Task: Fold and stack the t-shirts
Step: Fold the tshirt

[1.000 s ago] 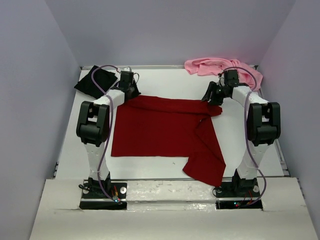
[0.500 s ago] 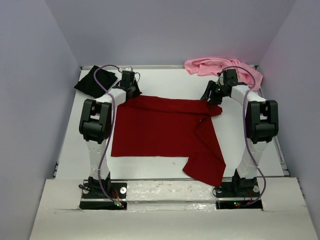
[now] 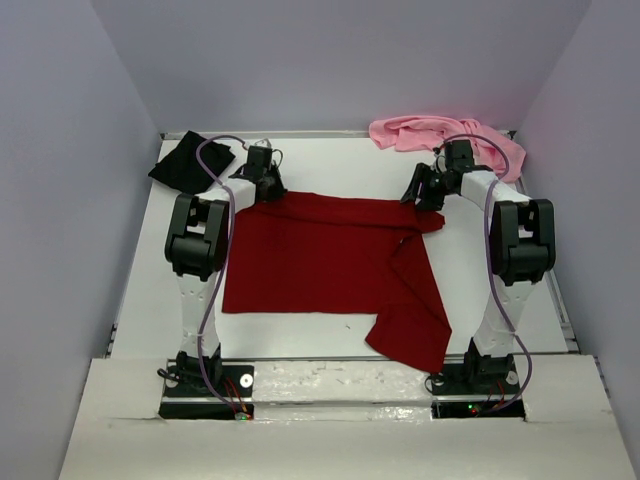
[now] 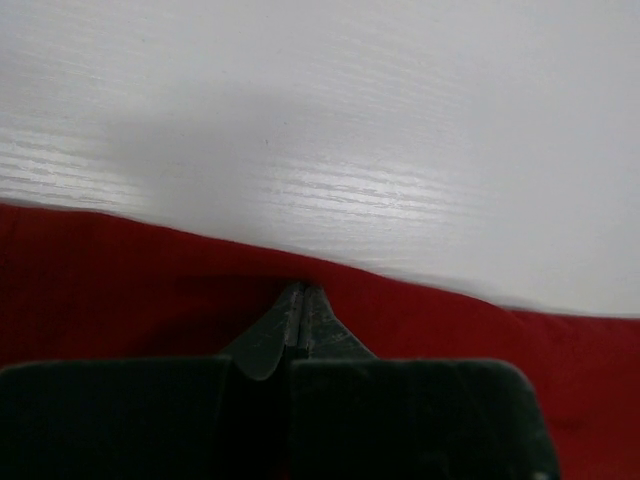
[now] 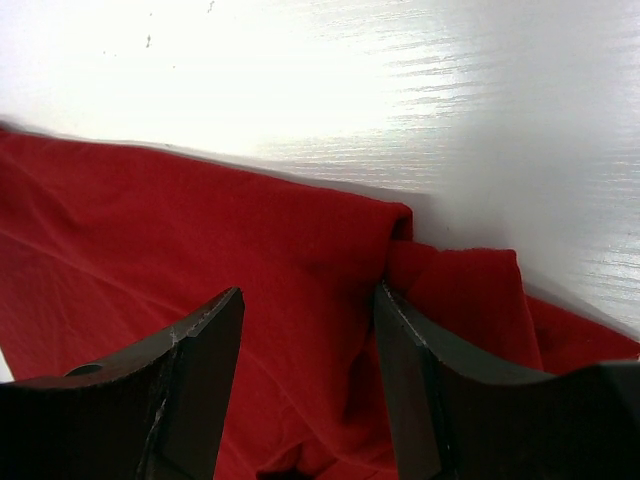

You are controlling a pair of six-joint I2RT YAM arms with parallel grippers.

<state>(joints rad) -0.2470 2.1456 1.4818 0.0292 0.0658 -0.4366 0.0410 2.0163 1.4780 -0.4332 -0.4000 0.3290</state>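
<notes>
The left arm (image 3: 197, 235) swings its raised elbow to the right, and the left gripper (image 4: 301, 300) shifts slightly right along the far edge of the dark red t-shirt (image 3: 320, 260). Its purple cable (image 3: 207, 150) slides right too, uncovering more of the black t-shirt (image 3: 178, 165). The right arm (image 3: 520, 240) leans a touch left, while the right gripper (image 5: 308, 295) stays in place.

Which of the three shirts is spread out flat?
The dark red t-shirt, opened out across the middle; the black one and the pink one sit bunched at the far corners.
</notes>
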